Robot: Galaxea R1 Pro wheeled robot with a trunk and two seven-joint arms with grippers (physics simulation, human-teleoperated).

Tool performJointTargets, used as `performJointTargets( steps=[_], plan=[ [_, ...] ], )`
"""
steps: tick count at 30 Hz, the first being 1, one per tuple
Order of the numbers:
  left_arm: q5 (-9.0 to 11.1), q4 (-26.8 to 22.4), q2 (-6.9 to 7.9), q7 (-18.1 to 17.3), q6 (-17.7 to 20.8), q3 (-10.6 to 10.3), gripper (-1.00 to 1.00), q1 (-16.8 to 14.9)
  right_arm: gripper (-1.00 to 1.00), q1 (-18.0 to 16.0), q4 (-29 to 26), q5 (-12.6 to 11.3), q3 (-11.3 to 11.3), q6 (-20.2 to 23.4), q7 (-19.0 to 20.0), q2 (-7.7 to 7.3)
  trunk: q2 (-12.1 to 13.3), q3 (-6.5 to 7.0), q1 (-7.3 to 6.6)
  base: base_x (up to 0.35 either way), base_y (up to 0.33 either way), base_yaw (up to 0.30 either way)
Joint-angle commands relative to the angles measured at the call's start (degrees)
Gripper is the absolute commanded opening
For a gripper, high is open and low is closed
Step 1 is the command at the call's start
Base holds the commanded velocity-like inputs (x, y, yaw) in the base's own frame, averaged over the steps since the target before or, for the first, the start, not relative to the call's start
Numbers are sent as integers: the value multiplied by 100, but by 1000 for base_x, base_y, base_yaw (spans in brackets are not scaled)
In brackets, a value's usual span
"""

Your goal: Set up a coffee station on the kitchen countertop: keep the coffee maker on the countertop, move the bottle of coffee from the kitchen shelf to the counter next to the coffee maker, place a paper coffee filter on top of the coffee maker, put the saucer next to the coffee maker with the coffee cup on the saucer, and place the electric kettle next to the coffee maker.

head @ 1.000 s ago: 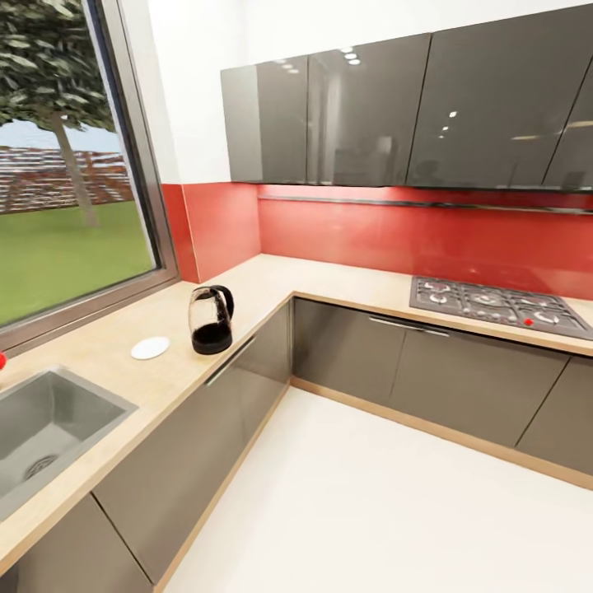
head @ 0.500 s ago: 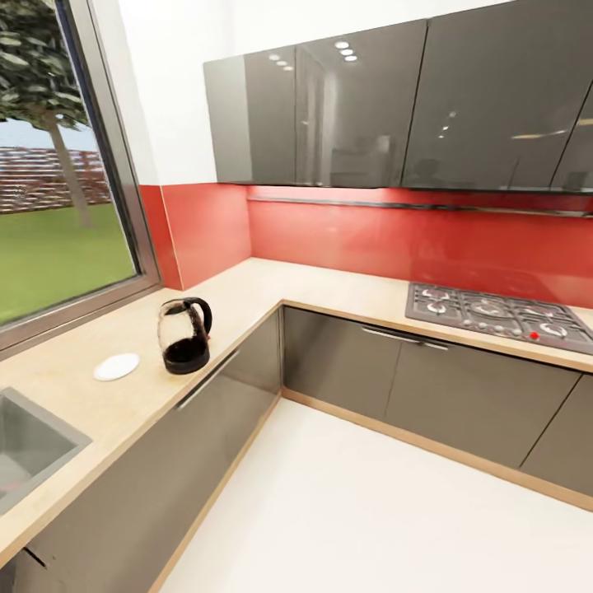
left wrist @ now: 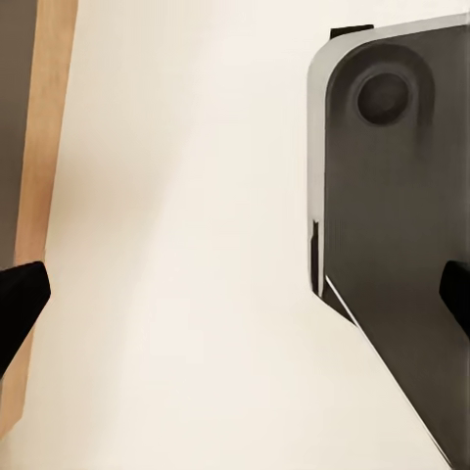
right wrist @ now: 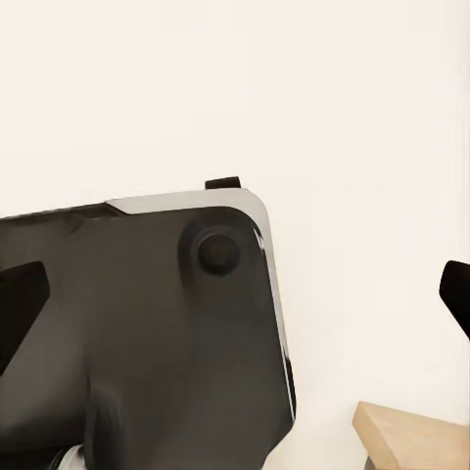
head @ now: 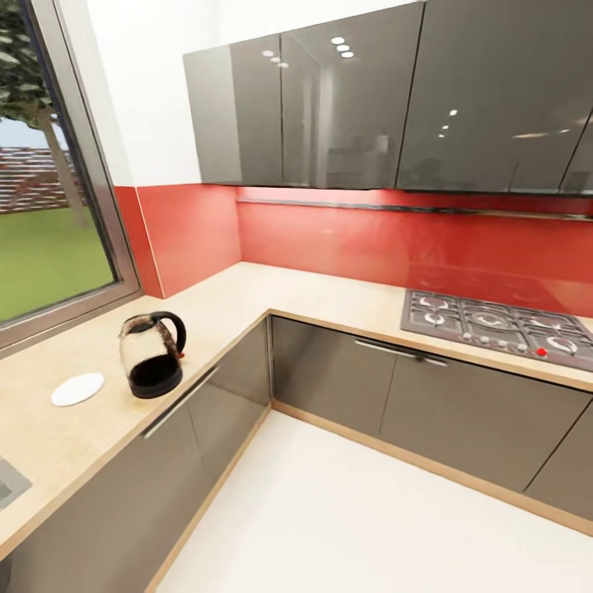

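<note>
From the head view we see the electric kettle on the kitchen countertop, the saucer just beside it. Both wrist views: left gripper and right gripper spread wide, empty, pointing floorwards, probably just travelling.

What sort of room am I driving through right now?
A home kitchen, it seems: an L-shaped kitchen countertop with a gas hob, glossy grey wall cabinets, and an electric kettle beside a saucer.

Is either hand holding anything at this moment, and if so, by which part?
Nothing is held. The left hand and the right hand are both open over bare floor.
</note>
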Motion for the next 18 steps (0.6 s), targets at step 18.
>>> performJointTargets(
  steps=[18],
  plan=[
    [103,2,-1,14,-128,-48,100,-4,100,-5,5,-60,-1,-28,11,9,-11,-12,6,287,-203,132]
  ],
)
